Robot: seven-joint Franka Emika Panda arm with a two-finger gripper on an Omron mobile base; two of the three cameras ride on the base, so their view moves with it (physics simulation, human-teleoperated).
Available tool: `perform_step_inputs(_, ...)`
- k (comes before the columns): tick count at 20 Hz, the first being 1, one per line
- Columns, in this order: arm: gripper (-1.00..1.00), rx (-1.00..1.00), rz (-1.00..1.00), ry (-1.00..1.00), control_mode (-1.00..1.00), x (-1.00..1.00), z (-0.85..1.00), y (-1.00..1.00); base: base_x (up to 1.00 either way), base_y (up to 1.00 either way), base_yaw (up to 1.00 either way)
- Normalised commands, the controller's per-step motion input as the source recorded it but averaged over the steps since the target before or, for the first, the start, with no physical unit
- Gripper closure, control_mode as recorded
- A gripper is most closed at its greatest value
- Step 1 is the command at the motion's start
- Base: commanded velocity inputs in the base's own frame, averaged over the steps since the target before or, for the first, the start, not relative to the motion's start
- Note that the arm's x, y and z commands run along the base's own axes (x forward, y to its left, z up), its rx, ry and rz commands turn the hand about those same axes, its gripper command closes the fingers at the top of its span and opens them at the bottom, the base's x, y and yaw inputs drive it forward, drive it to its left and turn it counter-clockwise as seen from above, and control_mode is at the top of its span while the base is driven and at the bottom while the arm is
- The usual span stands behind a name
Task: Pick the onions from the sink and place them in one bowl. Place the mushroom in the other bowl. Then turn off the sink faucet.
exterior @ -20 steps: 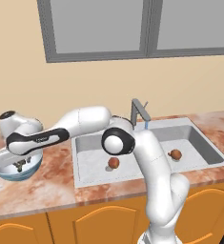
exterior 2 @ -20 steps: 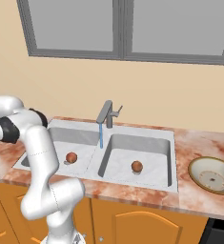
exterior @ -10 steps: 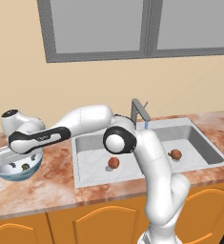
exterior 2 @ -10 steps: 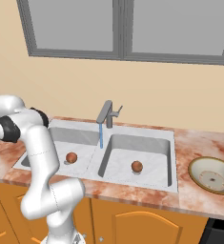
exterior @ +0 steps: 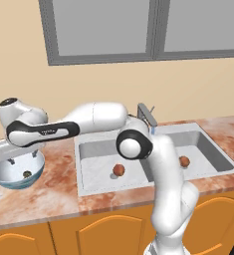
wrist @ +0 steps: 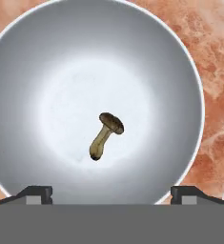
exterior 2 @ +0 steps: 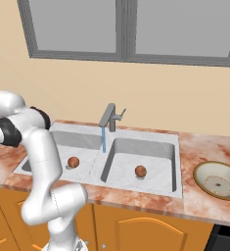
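Hand view looking straight down into the large deep round bowl, light blue outside and glossy white inside (wrist: 18, 71), with the tiny dark brown-olive mushroom (wrist: 105, 135) lying on its side near the middle of the white floor, cap toward upper right, stem toward lower left. Hovering above it with the two-finger gripper (wrist: 111, 193), tips standing wide apart at the two lower corners, clamping nothing, touching nothing. Judging the mushroom step as done, with both onions waiting.

Left base view showing the same gripper (exterior: 11, 152) reaching far left over that bowl (exterior: 9, 175) on the marbled reddish countertop (exterior: 54, 184). Lying well apart to the right, in the pale grey-white speckled double-basin sink (exterior: 96, 187): one small round orange-brown onion (exterior: 118, 170) in the left basin, the other onion (exterior: 184, 161) in the right basin. Nearer to the gripper: the left-basin one, so swinging right and down toward it seeming the likely next move.

Right base view showing the grey metal faucet (exterior 2: 110, 116) running a thin blue stream, and the pale tan bowl with a darker rim (exterior 2: 217, 179) sitting beyond the sink's right end.
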Motion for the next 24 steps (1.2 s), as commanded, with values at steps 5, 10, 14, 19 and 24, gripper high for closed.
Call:
perform_step_inputs(5, -1.00, 0.01, 0.00, -0.01, -1.00, -0.19, 0.64, -0.42, 0.00, 0.00, 0.00)
perform_step_inputs(10, -1.00, 0.05, -0.01, 0.00, -1.00, -0.27, 0.42, -0.68, 0.00, 0.00, 0.00)
perform_step_inputs(14, -1.00, 0.07, -0.03, 0.00, -1.00, -0.42, 0.37, -0.73, 0.00, 0.00, 0.00)
perform_step_inputs(19, -1.00, 0.07, -0.03, 0.00, -1.00, -0.45, 0.26, -0.80, 0.00, 0.00, 0.00)
perform_step_inputs(24, -1.00, 0.09, -0.05, 0.00, -1.00, -0.43, 0.14, -0.93, 0.00, 0.00, 0.00)
